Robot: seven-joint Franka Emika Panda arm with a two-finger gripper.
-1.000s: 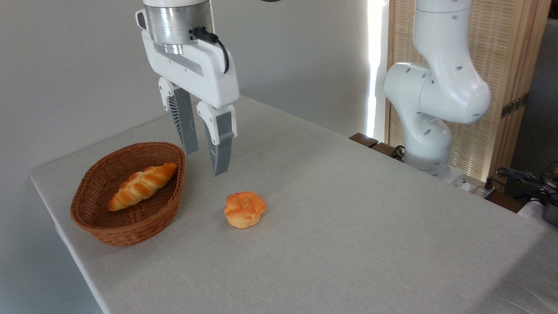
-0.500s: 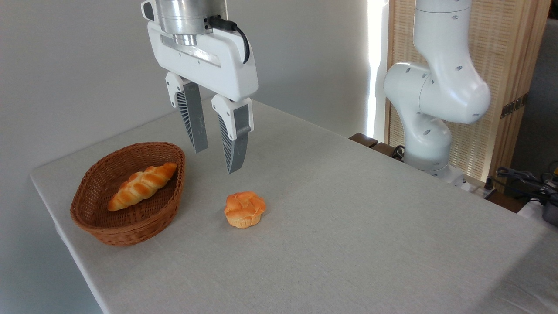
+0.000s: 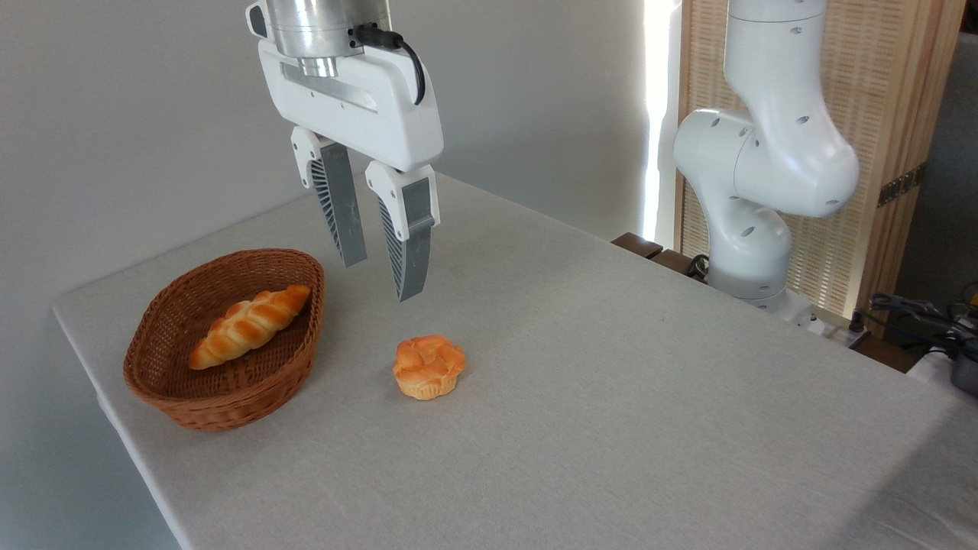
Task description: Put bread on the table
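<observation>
Hanging released above the bench (image 3: 611,367), the fingers (image 3: 412,256) are parted with nothing held. Bread (image 3: 429,367) is seen upright below, on open cloth. Basket (image 3: 221,340) with braided loaf (image 3: 248,325) is set near the left edge.

A plain grey wall (image 3: 137,114) fills the left and centre; a bright vertical strip of daylight (image 3: 655,114) runs beside a slatted wooden screen (image 3: 879,92) at right; dark cables (image 3: 917,313) lie at the far right edge.
</observation>
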